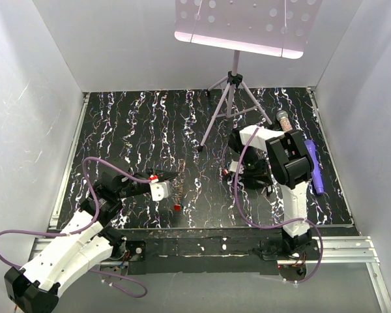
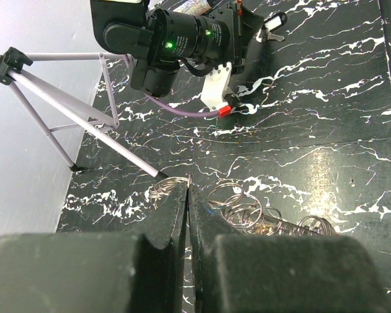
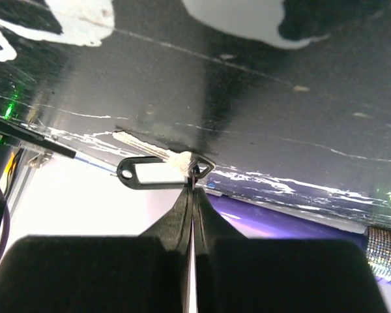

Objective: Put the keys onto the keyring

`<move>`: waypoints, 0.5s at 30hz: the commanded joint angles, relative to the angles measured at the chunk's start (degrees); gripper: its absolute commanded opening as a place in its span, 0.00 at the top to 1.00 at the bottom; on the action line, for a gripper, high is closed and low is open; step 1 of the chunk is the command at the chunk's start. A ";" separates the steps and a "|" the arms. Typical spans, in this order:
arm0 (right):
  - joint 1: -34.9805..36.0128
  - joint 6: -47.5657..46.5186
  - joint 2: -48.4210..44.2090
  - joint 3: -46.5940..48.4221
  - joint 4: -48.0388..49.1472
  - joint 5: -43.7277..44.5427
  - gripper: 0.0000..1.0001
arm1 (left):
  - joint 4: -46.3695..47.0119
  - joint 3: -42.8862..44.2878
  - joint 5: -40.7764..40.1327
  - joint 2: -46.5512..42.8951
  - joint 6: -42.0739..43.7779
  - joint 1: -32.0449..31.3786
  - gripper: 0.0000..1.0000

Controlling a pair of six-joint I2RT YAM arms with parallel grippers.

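The keyring (image 2: 247,210) is a strand of thin metal coils held well above the black marbled table. My left gripper (image 2: 188,184) is shut on it, with coils showing on both sides of the fingertips. In the top view the left gripper (image 1: 164,178) is left of centre. My right gripper (image 3: 194,173) is shut on a silver key (image 3: 146,149) that carries a black tag with a white label (image 3: 150,173). It holds the key above the table, and key and tag also show in the left wrist view (image 2: 272,25). The right gripper (image 1: 238,172) is right of centre. A small red piece (image 1: 176,207) is at the front end of the strand.
A tripod (image 1: 228,104) carrying a perforated white plate (image 1: 244,23) stands at the back centre, and one of its legs (image 2: 85,127) reaches near the left gripper. A purple tool (image 1: 317,166) lies at the right edge. White walls close in three sides.
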 commanded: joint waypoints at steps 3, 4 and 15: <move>0.33 1.35 0.30 0.84 -13.30 1.20 0.99 | 1.36 1.01 1.09 -0.58 0.02 -0.01 1.00; 0.16 1.44 -0.13 0.75 -13.74 1.28 0.99 | 1.36 1.00 1.00 -0.58 0.10 -0.01 1.00; -1.34 0.38 -15.86 -8.82 -16.03 1.29 0.99 | 1.18 1.09 1.09 -1.10 0.10 0.07 1.00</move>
